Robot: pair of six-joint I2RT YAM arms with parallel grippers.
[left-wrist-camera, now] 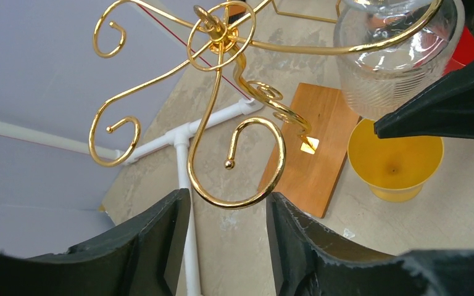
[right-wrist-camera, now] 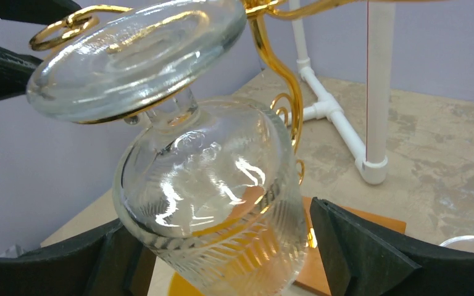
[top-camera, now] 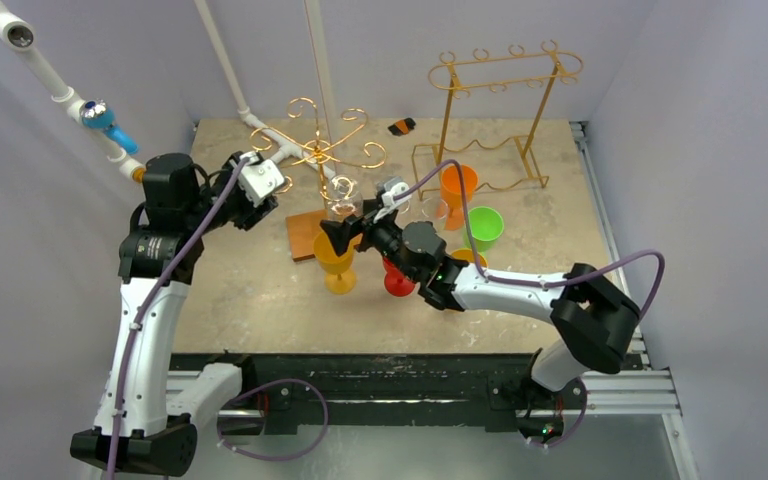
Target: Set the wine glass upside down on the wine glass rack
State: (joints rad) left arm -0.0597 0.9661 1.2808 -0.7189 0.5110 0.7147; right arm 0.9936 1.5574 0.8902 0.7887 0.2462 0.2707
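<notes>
The wine glass (right-wrist-camera: pixel 203 185) hangs upside down on the gold scroll rack (top-camera: pixel 322 150), its foot lying tilted across one gold arm and its ribbed bowl pointing down toward the table (top-camera: pixel 260 300). The bowl's rim is cut off at the bottom of the right wrist view. From above, the clear glass is hard to pick out against the rack's wire.

The right tool (right-wrist-camera: pixel 222 246) stands with its fingers spread wide, one on each side of the bowl. The right-hand finger shows a sliver of gap; on the left I cannot tell whether finger and glass touch.

The left tool (left-wrist-camera: pixel 228 203) has its fingers apart with nothing between them, just below a lower curl of the rack. Only its fingertips show in the left wrist view.

A yellow cup (left-wrist-camera: pixel 395 163) stands just beside the rack's wooden base (left-wrist-camera: pixel 311 148), partly covered by a black finger of the right tool. In the top view the right arm hides most of a red cup (top-camera: pixel 397 280).
</notes>
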